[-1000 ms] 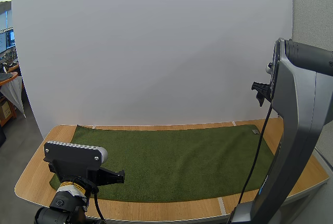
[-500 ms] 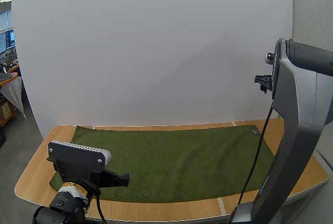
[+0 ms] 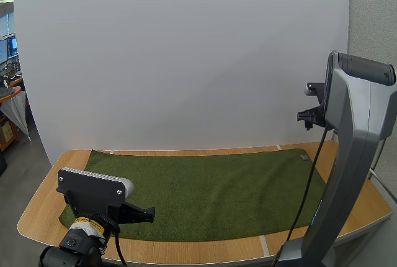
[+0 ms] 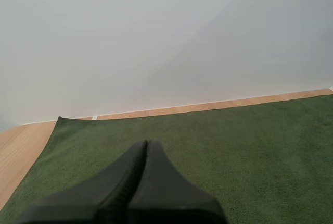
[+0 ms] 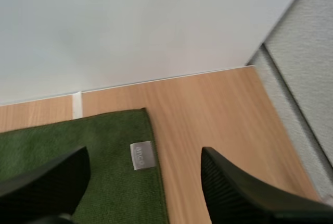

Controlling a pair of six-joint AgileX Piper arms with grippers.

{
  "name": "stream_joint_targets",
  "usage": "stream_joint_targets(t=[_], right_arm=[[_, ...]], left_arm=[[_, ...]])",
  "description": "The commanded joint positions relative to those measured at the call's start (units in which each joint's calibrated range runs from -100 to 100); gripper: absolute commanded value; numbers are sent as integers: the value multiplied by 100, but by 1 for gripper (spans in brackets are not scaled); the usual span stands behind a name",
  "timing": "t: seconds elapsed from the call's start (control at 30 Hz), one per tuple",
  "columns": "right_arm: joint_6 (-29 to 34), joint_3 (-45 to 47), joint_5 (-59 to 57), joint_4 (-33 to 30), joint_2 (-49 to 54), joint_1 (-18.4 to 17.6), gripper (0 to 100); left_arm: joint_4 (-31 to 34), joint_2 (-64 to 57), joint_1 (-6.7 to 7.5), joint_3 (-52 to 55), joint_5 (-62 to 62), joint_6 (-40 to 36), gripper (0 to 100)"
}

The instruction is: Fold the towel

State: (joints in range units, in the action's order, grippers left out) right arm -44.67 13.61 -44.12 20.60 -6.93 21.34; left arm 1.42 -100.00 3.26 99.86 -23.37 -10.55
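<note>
Probably soft, light and floppy, the towel [image 3: 205, 189] wants pinching at its tagged corner [image 5: 141, 115] below the spread right hand [image 5: 144, 153]; left hand [image 4: 145, 143] closed.

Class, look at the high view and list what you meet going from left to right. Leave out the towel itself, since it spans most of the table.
left arm → grey label on the towel → right arm
</note>
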Motion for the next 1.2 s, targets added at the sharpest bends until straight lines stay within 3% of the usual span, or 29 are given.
stream_joint_targets(t=[0.0, 0.23, 0.5, 1.0, 1.17], right_arm=[[-551, -108, -222, 372, -53, 19, 100], [-942, -826, -1041, 744, -566, 128, 100], [-1554, -1437, -1880, 1296, -1142, 391, 100], [-2297, -1456, -1860, 1961, -1648, 406, 100], [-2273, -1915, -2041, 1990, -2000, 406, 100]], left_arm=[[-54, 0, 19, 14, 71, -3, 0], [-54, 0, -15, 14, 71, -3, 0], [-54, 0, -313, 14, 71, -3, 0], [-54, 0, -313, 14, 71, -3, 0], [-54, 0, -313, 14, 71, -3, 0]])
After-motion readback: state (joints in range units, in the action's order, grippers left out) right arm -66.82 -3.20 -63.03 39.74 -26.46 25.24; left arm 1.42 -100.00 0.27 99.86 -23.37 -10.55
